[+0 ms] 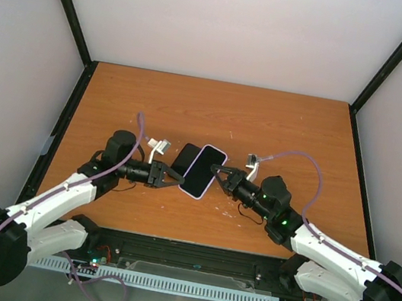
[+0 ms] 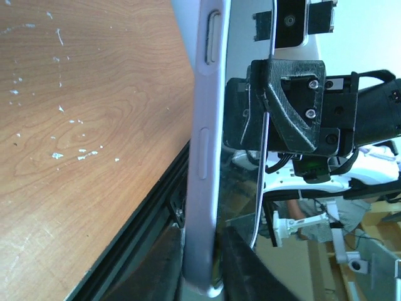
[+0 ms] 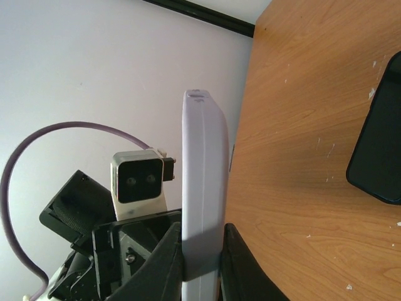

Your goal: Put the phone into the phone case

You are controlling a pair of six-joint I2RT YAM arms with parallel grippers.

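- Left end effector [image 1: 174, 180] and right end effector [image 1: 218, 173]: each pinches an opposite end of the lilac soft-plastic phone case [image 1: 206, 168], which is raised between them.
- Black flat phone [image 1: 186, 157]: uncased, on the orange wooden surface [image 1: 267, 123] just beyond the left end effector.
- Hazard: releasing either end effector to fetch the phone may let the case pivot, slip or strike the phone.

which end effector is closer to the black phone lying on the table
Left. The left end effector grips the phone case right beside the near end of the phone; the right end effector holds the case's opposite edge, with the case between it and the phone.
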